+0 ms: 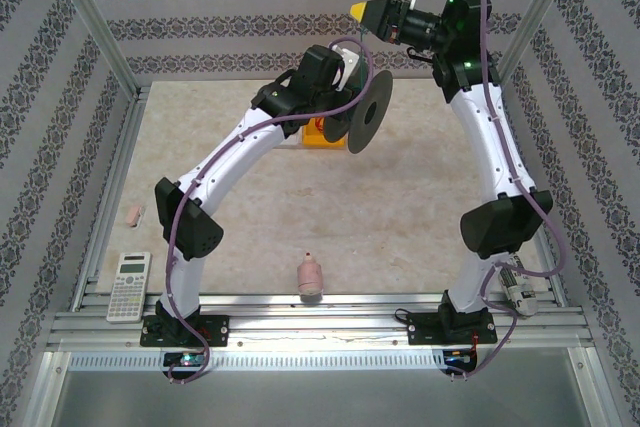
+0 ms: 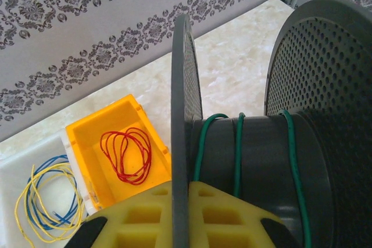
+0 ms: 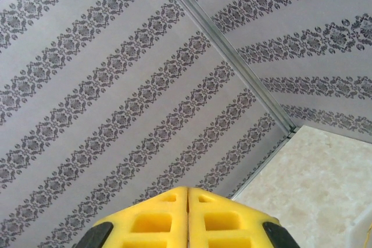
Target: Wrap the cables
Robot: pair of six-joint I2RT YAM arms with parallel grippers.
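A: Patterned walls (image 2: pixel 87 39), marbled table (image 2: pixel 244 56). What do the containers hold?
B: Left wrist view, eight o'clock: white tray (image 2: pixel 17 172) with yellow cable (image 2: pixel 35 201) and blue cable (image 2: pixel 49 164). The yellow bin (image 2: pixel 87 135) just beside it has red cable (image 2: pixel 125 155) coiled inside.
A: Green cable (image 2: pixel 238 143)?
B: Wound on the spool (image 2: pixel 261 161), four o'clock. The left gripper (image 2: pixel 181 193) clamps its flange. The right gripper (image 3: pixel 187 193) is clenched, empty.

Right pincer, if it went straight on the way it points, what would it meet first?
Likely the patterned wall; nothing else lies ahead of the shut right pincer in its wrist view, though the distance is unclear.
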